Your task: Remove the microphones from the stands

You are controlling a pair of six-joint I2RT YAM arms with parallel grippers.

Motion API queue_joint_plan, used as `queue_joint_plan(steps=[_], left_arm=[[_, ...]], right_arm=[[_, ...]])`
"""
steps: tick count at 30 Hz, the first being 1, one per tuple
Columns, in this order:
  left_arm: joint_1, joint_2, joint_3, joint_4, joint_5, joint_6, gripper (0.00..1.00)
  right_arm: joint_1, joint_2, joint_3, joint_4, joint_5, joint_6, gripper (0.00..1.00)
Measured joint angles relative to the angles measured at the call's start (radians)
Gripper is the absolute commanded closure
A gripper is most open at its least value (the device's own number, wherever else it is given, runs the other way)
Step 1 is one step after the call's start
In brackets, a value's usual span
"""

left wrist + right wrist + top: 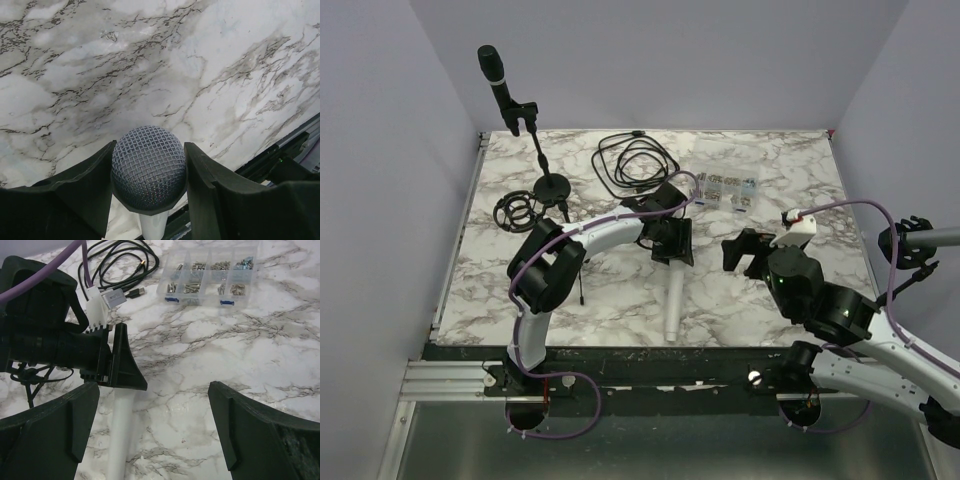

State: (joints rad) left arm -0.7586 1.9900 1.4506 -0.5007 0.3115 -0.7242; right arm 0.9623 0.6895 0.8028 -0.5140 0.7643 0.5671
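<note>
So here's what we've got: the left gripper (670, 240) is clamped on the mesh head of the white mic (672, 300). On the left wrist cam, both fingers (90, 185) press right up against the grille, one on each side. The mic's white handle runs from there toward the near edge of the table (790, 170), low over the marble. We honestly can't tell if the tail end is touching it.

The right gripper (745, 255) sits just to the right of that. Its jaws are spread wide with nothing between them, the marble, the white handle and the left gripper showing through the gap.

There's also a black mic (498, 80) at the far left corner, clipped into its stand (542, 160) and tilted up, well away from both arms. Behind the left gripper we see a coiled cable (635, 160), with a clear parts box (725, 190) just beside it.
</note>
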Motion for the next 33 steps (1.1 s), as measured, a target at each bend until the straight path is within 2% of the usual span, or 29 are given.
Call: queue_joint_plan(steps=[5, 10, 12, 24, 29, 32, 33], left_arm=[[0.002, 0.000, -0.029, 0.041, -0.008, -0.014, 0.56], [0.004, 0.004, -0.045, 0.052, -0.038, -0.021, 0.36], [0.004, 0.008, -0.045, 0.057, -0.048, -0.023, 0.32], [0.004, 0.011, -0.062, 0.115, -0.088, -0.019, 0.22], [0.004, -0.002, -0.061, 0.101, -0.102, 0.003, 0.14], [0.004, -0.027, -0.052, 0.073, -0.111, 0.019, 0.02], [0.005, -0.040, -0.049, 0.064, -0.113, 0.024, 0.01]], right_arm=[[0.000, -0.021, -0.005, 0.003, 0.000, 0.000, 0.00], [0.000, -0.047, -0.016, 0.007, 0.001, -0.002, 0.00], [0.000, -0.055, -0.020, 0.012, 0.000, -0.005, 0.00], [0.000, -0.062, -0.037, 0.026, 0.000, -0.009, 0.00], [0.000, -0.051, -0.038, 0.026, -0.001, -0.010, 0.00], [0.000, -0.044, -0.042, 0.028, -0.005, -0.010, 0.00], [0.000, -0.040, -0.043, 0.028, -0.008, -0.010, 0.00]])
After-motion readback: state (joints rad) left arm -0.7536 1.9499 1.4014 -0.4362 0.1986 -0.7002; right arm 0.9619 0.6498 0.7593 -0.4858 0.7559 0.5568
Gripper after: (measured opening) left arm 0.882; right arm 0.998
